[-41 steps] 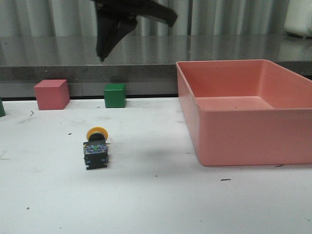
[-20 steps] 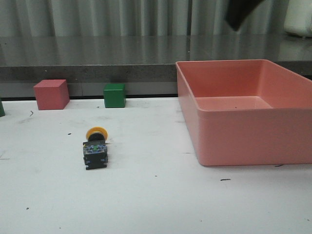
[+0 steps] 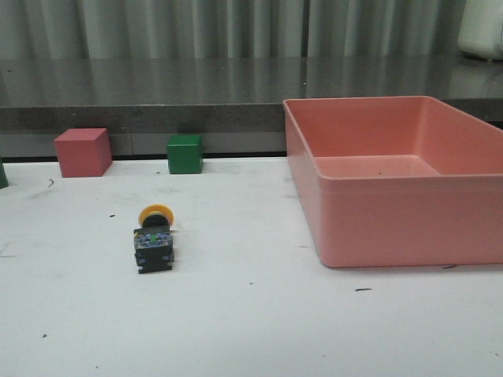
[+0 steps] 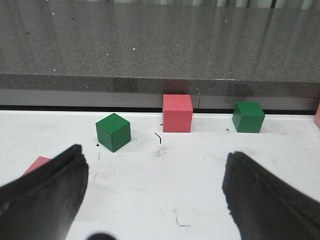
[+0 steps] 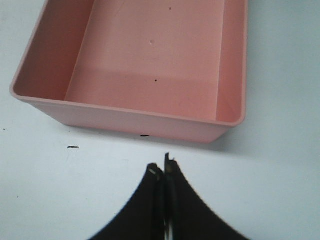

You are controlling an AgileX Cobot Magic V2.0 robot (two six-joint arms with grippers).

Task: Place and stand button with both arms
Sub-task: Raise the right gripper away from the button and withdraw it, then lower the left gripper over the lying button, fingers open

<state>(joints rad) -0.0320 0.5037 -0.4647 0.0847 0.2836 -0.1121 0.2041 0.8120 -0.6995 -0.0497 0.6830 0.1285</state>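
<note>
1. Front view: I see the button (image 3: 154, 243) lying on its side on the white counter (image 3: 236, 330), block base toward me, yellow cap pointing away. It sits well left of the pink bin (image 3: 397, 184), whose right side is cut off. A pink cube (image 3: 82, 151) and green cube (image 3: 185, 153) stand at the counter's back edge. Neither arm shows here.
2. Left wrist view: my left tool (image 4: 155, 195) is spread wide apart, holding nothing; both fingers are cropped. A pink shape beside one finger is half hidden.
3. Right wrist view: my right tool (image 5: 164, 172) is pressed together, empty, near the bin's outer wall.
</note>
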